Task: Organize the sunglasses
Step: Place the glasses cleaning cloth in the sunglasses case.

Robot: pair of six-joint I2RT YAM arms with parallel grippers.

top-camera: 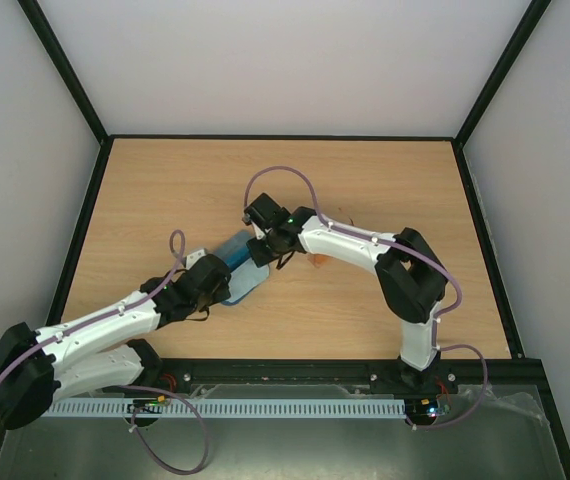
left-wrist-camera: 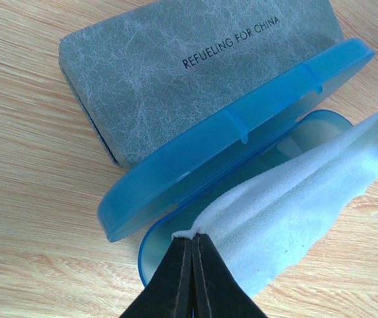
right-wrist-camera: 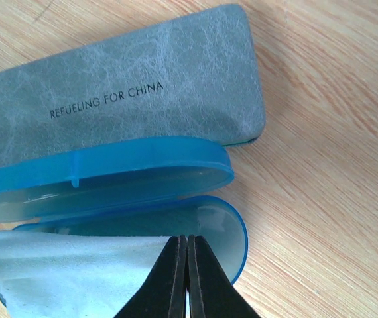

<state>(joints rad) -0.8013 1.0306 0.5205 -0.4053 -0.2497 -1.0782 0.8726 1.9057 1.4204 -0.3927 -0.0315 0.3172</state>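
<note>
An open blue translucent case (left-wrist-camera: 229, 152) lies on the table, also in the right wrist view (right-wrist-camera: 109, 165) and in the top view (top-camera: 243, 278). A pale blue cloth (left-wrist-camera: 295, 205) stretches over its tray. My left gripper (left-wrist-camera: 194, 235) is shut on one corner of the cloth. My right gripper (right-wrist-camera: 188, 237) is shut on the cloth's (right-wrist-camera: 63, 265) opposite edge. In the top view the left gripper (top-camera: 215, 283) and right gripper (top-camera: 267, 250) meet over the case. An orange bit (top-camera: 319, 262), seemingly the orange sunglasses, shows by the right arm. The red-pink pair is hidden.
A closed grey-green case (left-wrist-camera: 176, 73) printed "REFUELING FOR CHINA" lies right behind the blue case's raised lid, also in the right wrist view (right-wrist-camera: 123, 86). Black frame rails (top-camera: 85, 230) border the wooden table (top-camera: 365, 180).
</note>
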